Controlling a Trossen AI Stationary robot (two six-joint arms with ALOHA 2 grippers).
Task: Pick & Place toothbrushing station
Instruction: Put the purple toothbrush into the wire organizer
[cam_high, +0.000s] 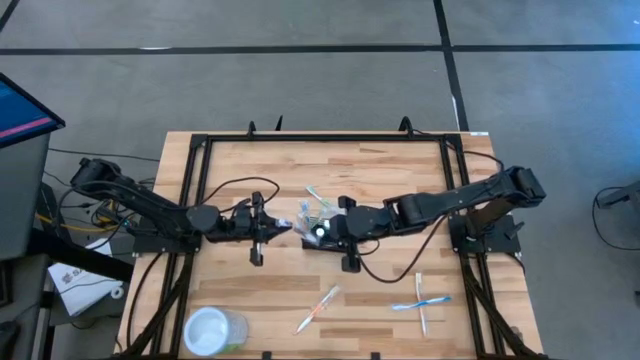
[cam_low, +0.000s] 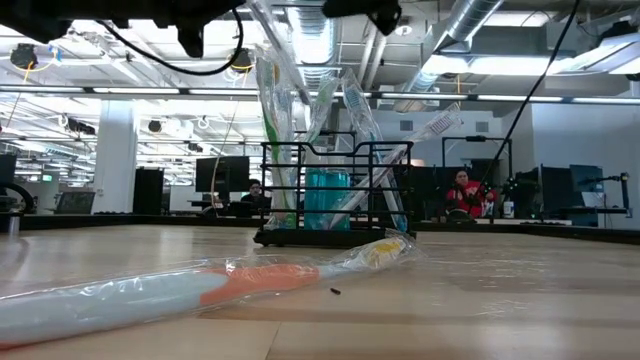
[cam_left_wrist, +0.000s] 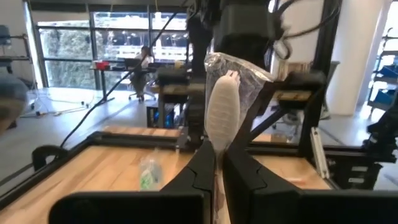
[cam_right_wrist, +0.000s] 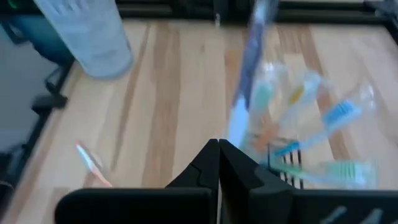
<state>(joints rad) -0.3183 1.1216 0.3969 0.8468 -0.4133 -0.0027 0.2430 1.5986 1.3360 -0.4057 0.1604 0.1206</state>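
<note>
The toothbrushing station (cam_low: 330, 195), a black wire-mesh caddy, stands at mid-table (cam_high: 316, 238) with several wrapped toothbrushes (cam_low: 300, 110) upright in it. My left gripper (cam_high: 272, 228) is just to its left, shut on a wrapped toothbrush (cam_left_wrist: 222, 109). My right gripper (cam_right_wrist: 218, 149) hovers over the caddy (cam_right_wrist: 292, 165), shut and slanting down. A pale blue toothbrush (cam_right_wrist: 244, 87) stands right before its fingertips; I cannot tell whether they touch. My left gripper pinches the wrapped toothbrush between its two fingers (cam_left_wrist: 202, 171), coming nearly level from the table's left. The wrapped rounded end (cam_left_wrist: 222, 99) sticks out past the fingertips toward the caddy, lifted clear of the table. More wrapper shows far back between the fingers (cam_left_wrist: 217, 196).
A clear plastic cup (cam_high: 213, 330) lies near the table's front left. Loose wrapped toothbrushes lie on the near half: one orange and white (cam_high: 318, 308), close in the low view (cam_low: 250, 285), and two crossed ones (cam_high: 420, 302) at the right. A black frame (cam_high: 200, 150) borders the table.
</note>
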